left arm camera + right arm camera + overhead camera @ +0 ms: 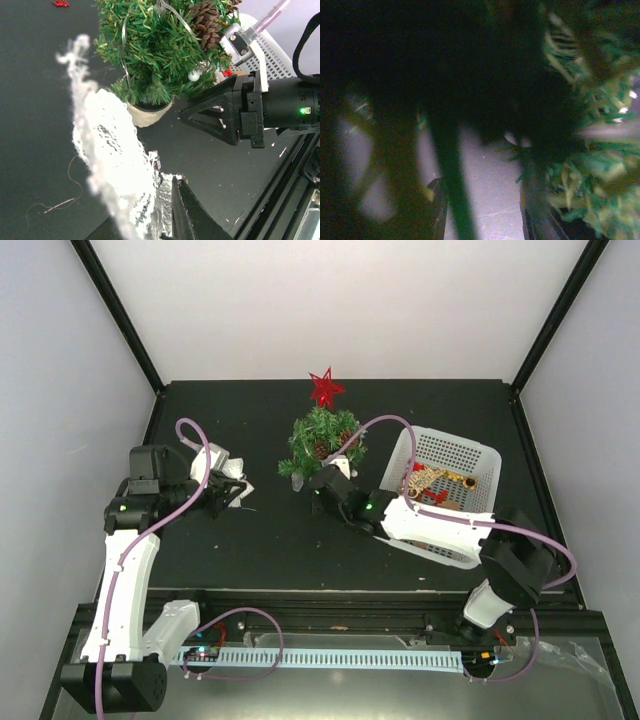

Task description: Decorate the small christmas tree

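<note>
The small christmas tree (322, 443) stands mid-table in a cream pot (147, 113), carrying pine cones and a silver bead string. My left gripper (236, 491) is left of the tree, shut on a white lace garland (107, 160) with a crumpled silvery piece (163, 202) beside it. Both of its fingers (192, 217) show in part, on either side of the lace. My right gripper (325, 480) is at the tree's near side by the pot. In the right wrist view its jaws stand apart among blurred green needles (580, 192), with bare table between them.
A red star (326, 388) lies on the table behind the tree. A white basket (478, 465) with gold and red ornaments (436, 485) stands to the tree's right, under my right arm. A loose thread (60, 201) lies near the lace.
</note>
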Motion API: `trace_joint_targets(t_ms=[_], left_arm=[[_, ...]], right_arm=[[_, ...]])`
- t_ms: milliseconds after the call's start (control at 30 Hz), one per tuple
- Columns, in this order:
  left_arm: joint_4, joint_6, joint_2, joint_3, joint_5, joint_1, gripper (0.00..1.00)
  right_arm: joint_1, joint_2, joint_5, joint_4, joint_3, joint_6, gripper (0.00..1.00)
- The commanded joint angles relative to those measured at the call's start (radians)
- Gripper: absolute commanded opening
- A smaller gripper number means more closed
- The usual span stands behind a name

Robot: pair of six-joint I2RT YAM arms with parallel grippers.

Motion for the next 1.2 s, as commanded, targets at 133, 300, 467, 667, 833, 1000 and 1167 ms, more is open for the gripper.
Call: trace_joint_targets(t_ms=[133, 300, 467, 667, 833, 1000, 1167], left_arm=[[0.020, -0.011, -0.022, -0.001, 0.000, 0.009, 0.16], [0.019, -0.011, -0.024, -0.001, -0.003, 0.010, 0.17], [0.019, -0.010, -0.024, -0.001, -0.003, 0.010, 0.17], [0.019, -0.010, -0.022, -0.001, -0.003, 0.009, 0.18], [0.019, -0.009, -0.018, 0.000, -0.003, 0.010, 0.18], [0.019, -0.007, -0.013, -0.001, -0.001, 0.010, 0.18], [0.014, -0.005, -0.011, 0.000, 0.004, 0.009, 0.18]], right_arm=[[-0.005, -0.074, 0.131, -0.031, -0.022, 0.002, 0.43], [-0.035, -0.093, 0.132, -0.025, -0.034, -0.019, 0.43], [-0.077, -0.112, 0.115, -0.018, -0.048, -0.043, 0.43], [-0.123, -0.119, 0.092, -0.007, -0.065, -0.069, 0.43], [-0.148, -0.136, 0.086, 0.001, -0.073, -0.088, 0.43], [-0.153, -0.151, 0.054, 0.003, -0.067, -0.108, 0.43], [-0.154, -0.186, 0.016, 0.007, -0.078, -0.112, 0.45]])
